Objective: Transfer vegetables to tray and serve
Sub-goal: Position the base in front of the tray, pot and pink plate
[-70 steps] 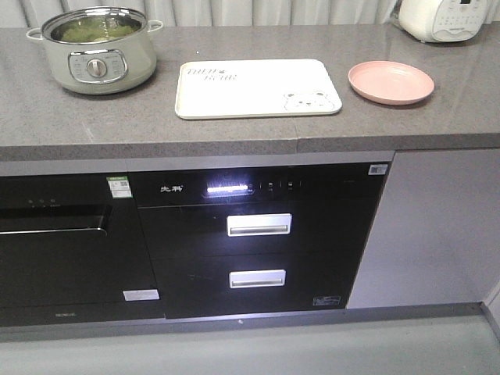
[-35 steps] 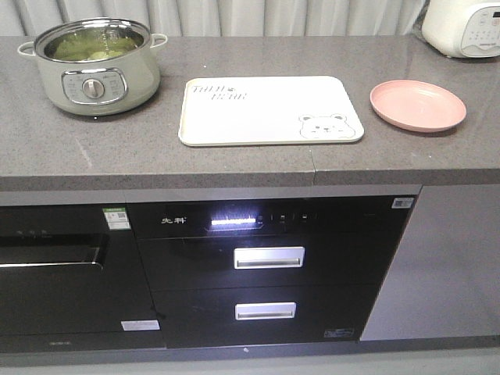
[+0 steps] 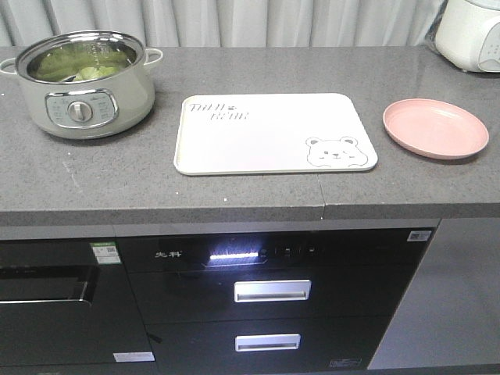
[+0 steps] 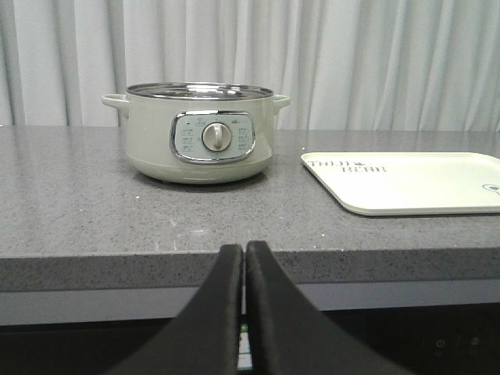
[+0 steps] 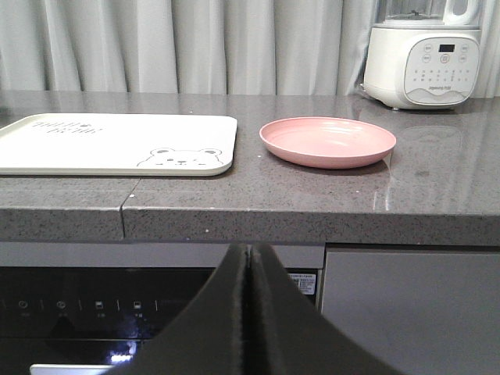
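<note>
At the left end of the grey stone counter (image 3: 117,180), a pale green electric pot (image 3: 82,109) with a steel rim, two side handles and a front dial. Inside it, the vegetables (image 3: 78,64): green leaves heaped low in the bowl, perhaps under a clear lid, though hard to tell through the glare. Hidden behind the pot's rim in the left wrist view. Just to the right of the pot, in mid-counter, the tray (image 3: 266,137), lying flat, with grey lettering at its far left corner and the bear face at its near right corner. Beside the tray's right edge and not touching it, a round pink plate (image 3: 435,129). At the far right corner, before the pale curtain (image 3: 273,19), a white appliance (image 3: 471,31) with a button panel. Below the counter, a black drawer unit (image 3: 269,293) with two silver handles and a lit strip. Low before the counter edge and facing the pot, the left gripper (image 4: 243,258), fingers pressed together with nothing between them. Likewise closed and empty, the right gripper (image 5: 248,262), below the counter edge, facing the gap between tray and pink plate.
</note>
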Robot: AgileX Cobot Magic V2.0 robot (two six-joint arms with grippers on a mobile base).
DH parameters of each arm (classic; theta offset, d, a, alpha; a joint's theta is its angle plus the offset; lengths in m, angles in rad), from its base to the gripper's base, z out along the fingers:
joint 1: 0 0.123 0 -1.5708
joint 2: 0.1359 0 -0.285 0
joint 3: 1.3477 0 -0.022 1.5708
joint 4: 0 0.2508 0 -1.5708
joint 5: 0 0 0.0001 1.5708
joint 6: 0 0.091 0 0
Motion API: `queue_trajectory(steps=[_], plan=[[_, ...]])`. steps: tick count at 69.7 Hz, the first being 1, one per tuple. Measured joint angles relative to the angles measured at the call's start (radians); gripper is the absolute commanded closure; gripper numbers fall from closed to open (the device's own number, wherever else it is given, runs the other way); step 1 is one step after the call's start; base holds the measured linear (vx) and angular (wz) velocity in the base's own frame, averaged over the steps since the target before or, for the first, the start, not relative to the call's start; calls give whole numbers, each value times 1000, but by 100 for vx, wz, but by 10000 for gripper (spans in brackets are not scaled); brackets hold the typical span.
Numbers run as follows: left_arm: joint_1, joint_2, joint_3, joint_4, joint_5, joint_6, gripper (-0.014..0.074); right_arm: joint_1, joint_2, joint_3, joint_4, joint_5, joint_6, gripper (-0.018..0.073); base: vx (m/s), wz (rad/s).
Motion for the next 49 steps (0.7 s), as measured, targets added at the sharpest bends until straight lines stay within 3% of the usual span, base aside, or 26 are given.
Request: queue_trajectory(steps=[49], plan=[[0,0,0,0,0,0,602,0,0,0,0,0,0,565,10,-2]])
